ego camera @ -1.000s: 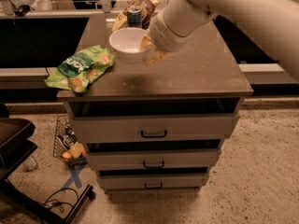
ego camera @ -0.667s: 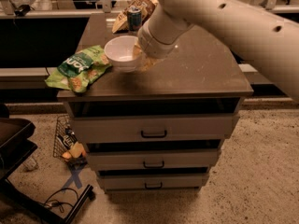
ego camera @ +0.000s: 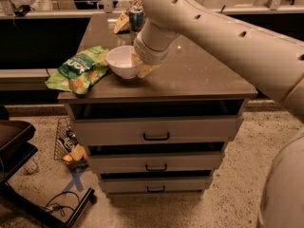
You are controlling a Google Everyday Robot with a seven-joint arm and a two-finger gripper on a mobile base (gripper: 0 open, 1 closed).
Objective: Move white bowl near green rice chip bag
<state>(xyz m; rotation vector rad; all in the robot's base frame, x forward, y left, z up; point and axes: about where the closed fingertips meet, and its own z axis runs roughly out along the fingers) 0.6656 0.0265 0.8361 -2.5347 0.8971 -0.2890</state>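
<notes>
my gripper [ego camera: 140, 66]: letting go of white bowl [ego camera: 121, 61] rim (right side)
white bowl: just beside green rice chip bag [ego camera: 78, 69]

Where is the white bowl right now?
In the camera view, the white bowl is at the front left of the drawer cabinet top, just right of the green rice chip bag, with the gripper opening at its right rim.

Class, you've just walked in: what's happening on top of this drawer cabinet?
The robot arm's gripper is letting go of the white bowl at its right rim, on or just above the cabinet top. The bowl is close beside the green chip bag, on its right. A can stands near the back edge.
</notes>
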